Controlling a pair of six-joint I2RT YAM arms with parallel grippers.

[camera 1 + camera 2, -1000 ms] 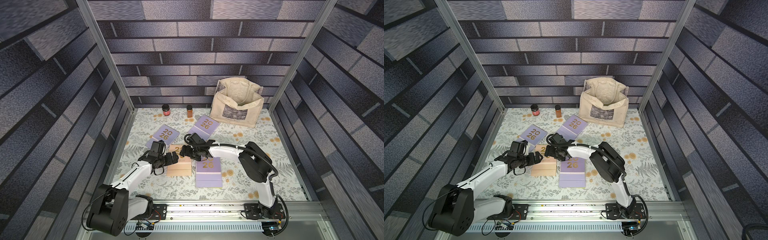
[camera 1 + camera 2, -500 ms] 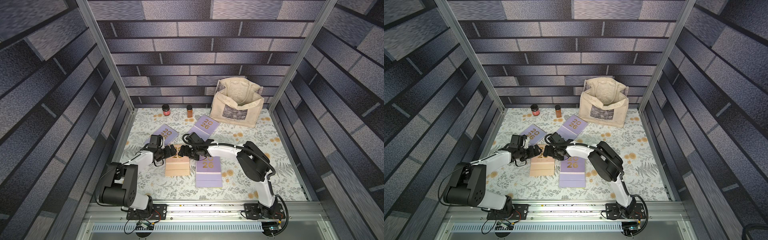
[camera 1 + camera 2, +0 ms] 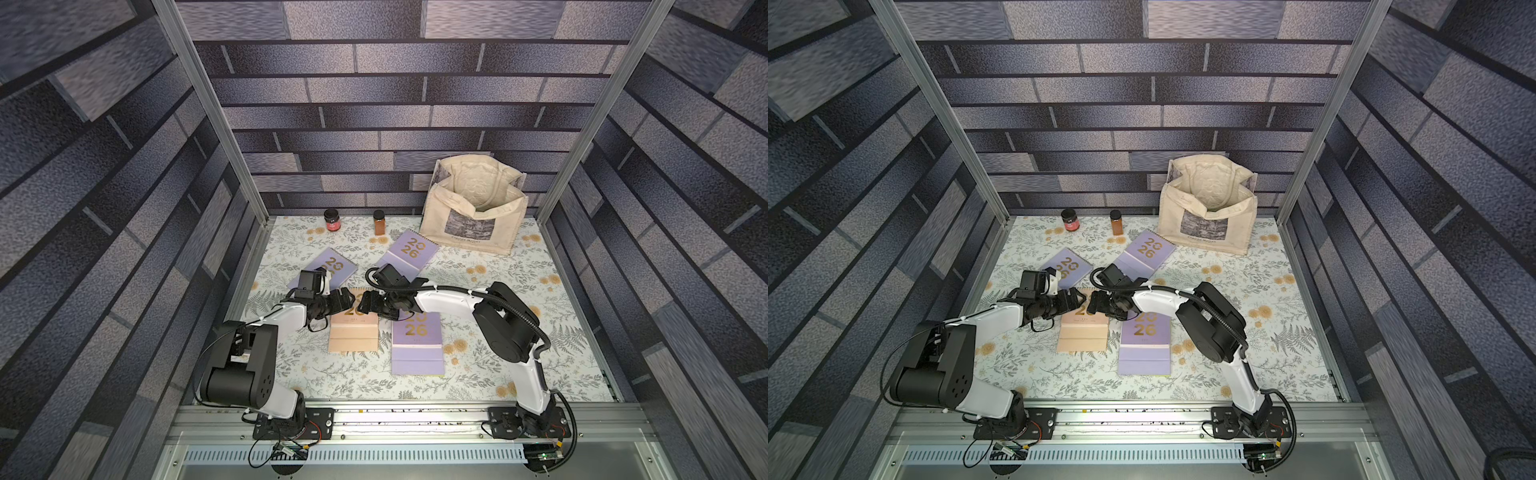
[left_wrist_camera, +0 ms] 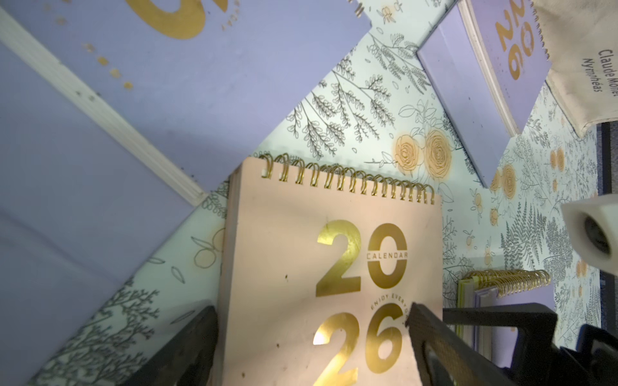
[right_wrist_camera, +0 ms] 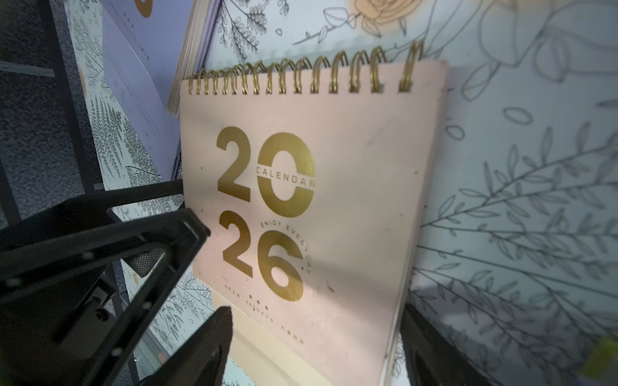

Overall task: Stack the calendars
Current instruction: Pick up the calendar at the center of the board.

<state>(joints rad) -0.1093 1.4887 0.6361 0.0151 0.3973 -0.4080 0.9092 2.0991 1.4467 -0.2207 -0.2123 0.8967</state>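
Top view: left gripper [image 3: 348, 300], right gripper [image 3: 365, 302] agape, flanking peach spiral-bound calendar [image 3: 353, 336].
Edges: we straddle 9 and 3 o'clock evenly (level).

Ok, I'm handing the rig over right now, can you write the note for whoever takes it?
Left gripper: open, jaws either side of the peach calendar.
Right gripper: open, straddling the same calendar from the opposite side. No firm grip visible on either.
Calendars: peach one lies flat mid-table. Beside it, the near lilac calendar lies on the yellow-green calendar. The left back lilac calendar and the right back lilac calendar lie separately.
Done: one pair stacked.
Left: add the peach and both back lilac ones.
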